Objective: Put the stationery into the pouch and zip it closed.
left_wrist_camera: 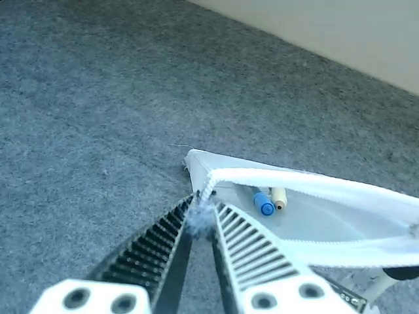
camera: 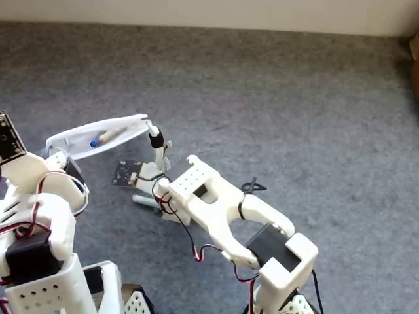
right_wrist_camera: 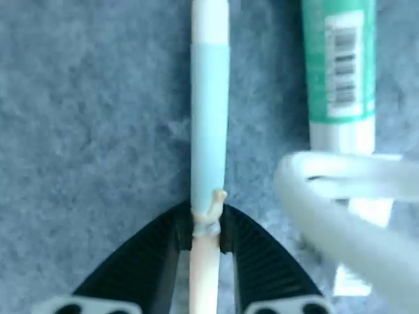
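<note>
The left gripper (left_wrist_camera: pixel 201 216) has its jaws pinched narrow on one corner of the pouch (left_wrist_camera: pixel 294 180). The pouch sits over the grey carpet (camera: pixel 294 98) with its mouth unzipped and gaping. A blue-capped pen (left_wrist_camera: pixel 263 204) and a cream one (left_wrist_camera: pixel 279 196) lie side by side inside. The right gripper (right_wrist_camera: pixel 206 229) clamps a pale blue pen (right_wrist_camera: pixel 209 118) over the carpet. A green tube (right_wrist_camera: pixel 337 65) lies parallel beside this pen, near the pouch's edge.

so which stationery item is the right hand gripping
The light-blue pen, clamped in the right hand; the green tube just lies beside it, ungripped.
</note>
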Controlling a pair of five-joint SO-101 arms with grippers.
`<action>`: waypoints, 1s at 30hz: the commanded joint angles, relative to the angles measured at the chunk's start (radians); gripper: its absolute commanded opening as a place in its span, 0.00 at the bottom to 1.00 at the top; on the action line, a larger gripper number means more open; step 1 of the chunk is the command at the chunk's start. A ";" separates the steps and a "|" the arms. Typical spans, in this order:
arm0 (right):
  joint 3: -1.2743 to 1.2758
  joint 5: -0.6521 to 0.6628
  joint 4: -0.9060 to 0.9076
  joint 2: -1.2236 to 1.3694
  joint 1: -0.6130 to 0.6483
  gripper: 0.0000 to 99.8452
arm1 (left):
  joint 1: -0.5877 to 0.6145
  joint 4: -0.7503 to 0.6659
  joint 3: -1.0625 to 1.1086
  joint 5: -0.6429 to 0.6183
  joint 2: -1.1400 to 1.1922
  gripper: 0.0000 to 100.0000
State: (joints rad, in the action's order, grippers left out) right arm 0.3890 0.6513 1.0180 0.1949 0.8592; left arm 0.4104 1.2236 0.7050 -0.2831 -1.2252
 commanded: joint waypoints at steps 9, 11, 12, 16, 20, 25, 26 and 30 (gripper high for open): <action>0.077 0.015 0.217 -0.208 -0.067 0.00 | 0.013 -0.026 -0.004 -0.011 -0.004 0.01; 0.148 0.015 0.217 -0.312 -0.067 0.00 | 0.013 -0.026 -0.004 -0.011 -0.004 0.01; 0.185 0.017 0.217 -0.364 -0.067 0.00 | 0.013 -0.026 -0.004 -0.011 -0.004 0.01; 0.309 0.017 0.217 -0.585 -0.079 0.00 | 0.013 -0.026 -0.004 -0.011 -0.004 0.01; 0.389 0.012 0.217 -0.835 -0.094 0.00 | 0.012 -0.026 -0.004 -0.011 -0.004 0.01; 0.410 0.002 0.217 -1.150 -0.091 0.00 | -0.038 -0.026 -0.004 -0.011 -0.004 0.01; 0.410 -0.021 0.216 -1.199 -0.090 0.00 | -0.050 -0.029 -0.004 -0.011 -0.004 0.01; 0.410 -0.112 0.130 -1.339 -0.088 0.00 | -0.085 -0.032 -0.005 -0.011 -0.002 0.01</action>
State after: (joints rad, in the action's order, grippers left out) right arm 0.8094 0.5976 1.2144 -1.0342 0.7810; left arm 0.3721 1.2236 0.7050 -0.2831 -1.2252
